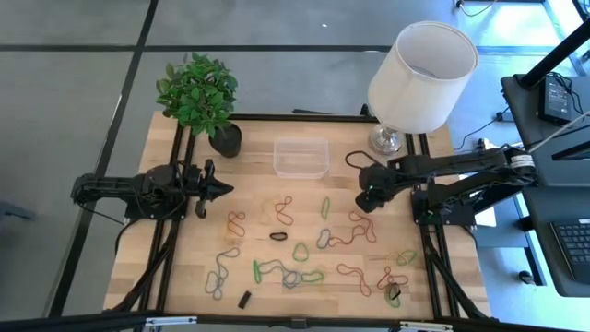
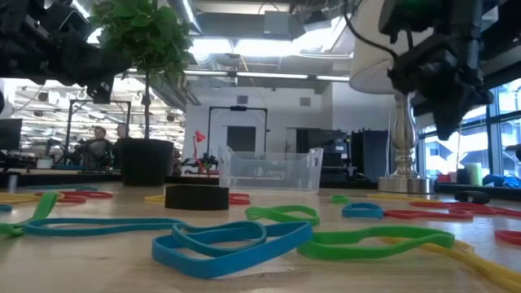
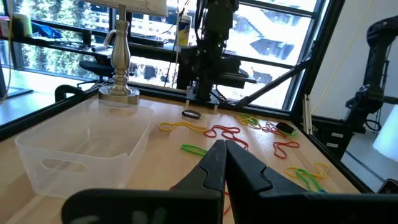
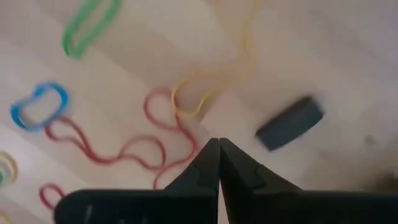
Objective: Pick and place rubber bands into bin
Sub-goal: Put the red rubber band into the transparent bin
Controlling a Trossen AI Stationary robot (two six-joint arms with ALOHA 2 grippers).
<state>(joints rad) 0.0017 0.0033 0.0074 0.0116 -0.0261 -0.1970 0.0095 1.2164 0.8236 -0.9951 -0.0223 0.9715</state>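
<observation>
Green, red, yellow and blue rubber bands (image 1: 297,247) (one black) lie on pale wood by the clear bin (image 1: 301,157).

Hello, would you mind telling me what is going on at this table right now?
A two-armed robot is set to move rubber bands into the clear bin, which looks empty. The bands lie scattered over the wooden table. The right gripper hangs above the bands near the table's right side, fingers together and holding nothing. The left gripper waits on the left, shut and empty. A plant and a lamp stand at the back.

Open-plan lab: exposed ceiling ducts (image 2: 244,61); workstations (image 2: 49,155)
</observation>
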